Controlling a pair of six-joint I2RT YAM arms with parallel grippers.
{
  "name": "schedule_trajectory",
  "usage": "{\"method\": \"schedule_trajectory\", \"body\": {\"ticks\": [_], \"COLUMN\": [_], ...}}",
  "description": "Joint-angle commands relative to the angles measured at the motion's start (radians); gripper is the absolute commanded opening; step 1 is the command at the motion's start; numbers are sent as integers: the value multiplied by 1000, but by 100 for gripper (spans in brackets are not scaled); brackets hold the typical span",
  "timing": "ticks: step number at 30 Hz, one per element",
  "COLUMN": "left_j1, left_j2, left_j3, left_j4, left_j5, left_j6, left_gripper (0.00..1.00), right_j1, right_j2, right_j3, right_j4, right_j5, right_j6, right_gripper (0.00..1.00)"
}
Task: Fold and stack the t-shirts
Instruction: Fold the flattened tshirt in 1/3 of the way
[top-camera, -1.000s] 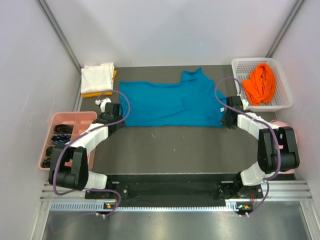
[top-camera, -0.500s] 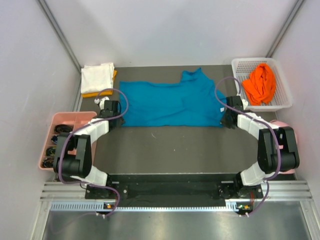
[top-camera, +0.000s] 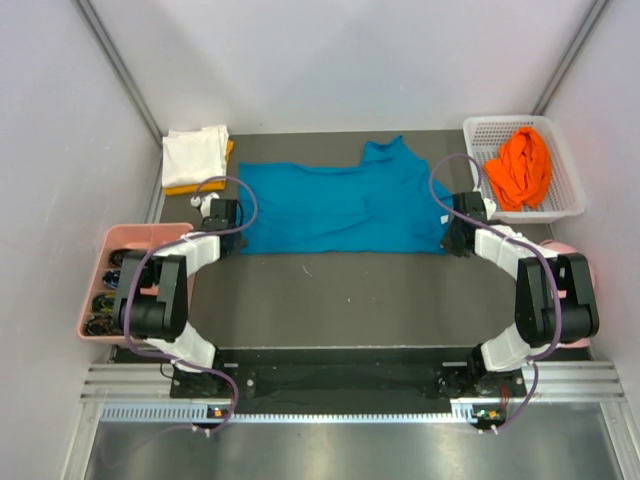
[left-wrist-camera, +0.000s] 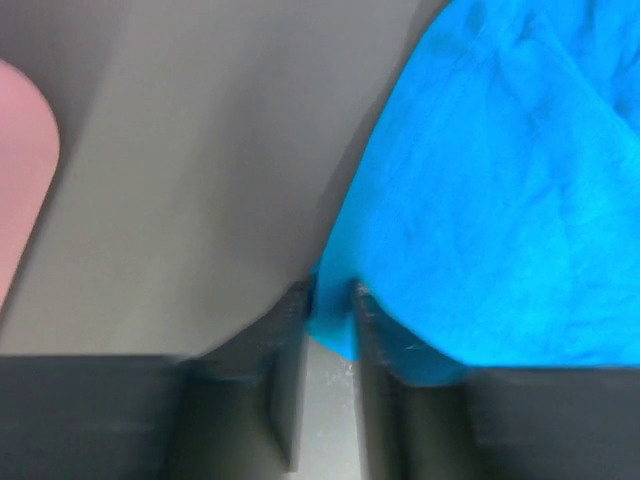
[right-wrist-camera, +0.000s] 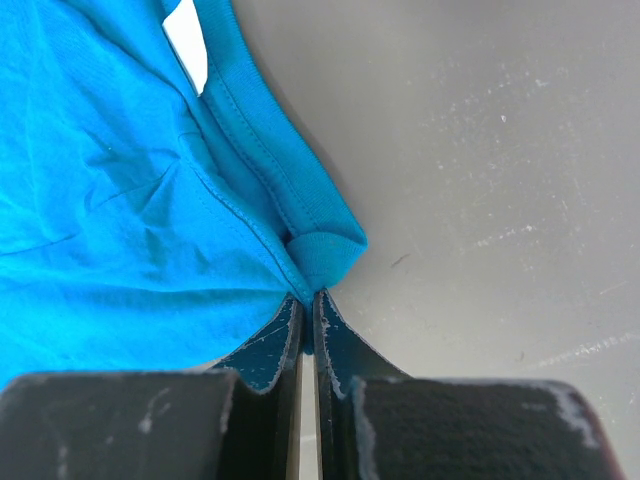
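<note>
Pinching the teal-blue t-shirt (top-camera: 340, 205) tight: right end effector (right-wrist-camera: 308, 300); left end effector (left-wrist-camera: 328, 305) narrowly straddles its corner (grip unclear).

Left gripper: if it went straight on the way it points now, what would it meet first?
The teal-blue t-shirt: its corner sits right between the fingers of the left gripper, so cloth comes first. How far the cloth runs beyond that is unclear.

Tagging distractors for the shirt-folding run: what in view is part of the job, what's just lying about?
Job: teal-blue t-shirt, white t-shirt, yellow-orange t-shirt beneath it, bright orange t-shirt, left gripper, right gripper.
Lying about: white basket holding the orange shirt, pink tray.
</note>
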Motion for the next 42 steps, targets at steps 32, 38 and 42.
{"method": "schedule_trajectory", "body": {"ticks": [32, 38, 42], "left_j1": [11, 11, 11], "left_j2": [-399, -555, -649], "left_j3": [-109, -120, -134], "left_j4": [-295, -419, -479], "left_j5": [46, 60, 49], "left_j6": [-57, -60, -69], "left_gripper": [0, 0, 0], "right_j1": [-13, -12, -12], "right_j2": [-542, -619, -645], "right_j3": [-161, -193, -199], "right_j4": [-354, -411, -442], "right_j5": [12, -36, -38], "right_j6": [85, 95, 95], "right_gripper": [0, 0, 0]}}
